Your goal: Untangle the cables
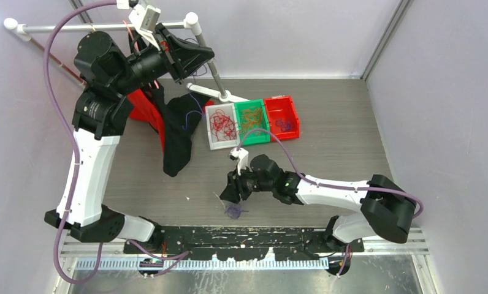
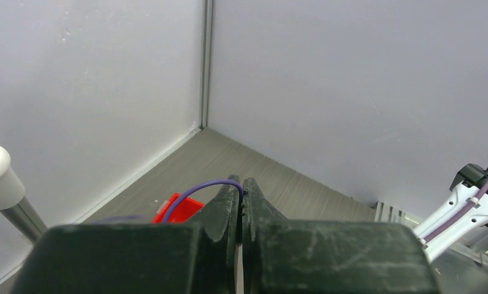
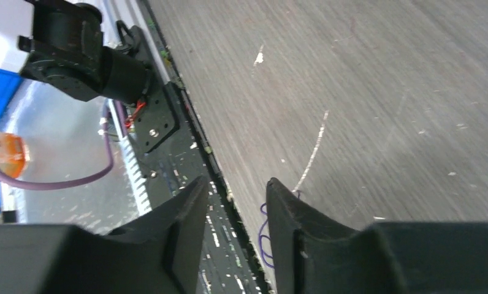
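Left jaws tight on purple cable [image 2: 195,188]

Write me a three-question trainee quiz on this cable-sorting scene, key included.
1. True or false: the left gripper is pinched shut on a purple cable.
2. Which bin holds the red cables? A) white B) green C) red
3. Fill in: the loose purple clump lies on the table by the ____ gripper.

Key:
1. True.
2. A, the white bin.
3. The right gripper, whose jaws stand apart.
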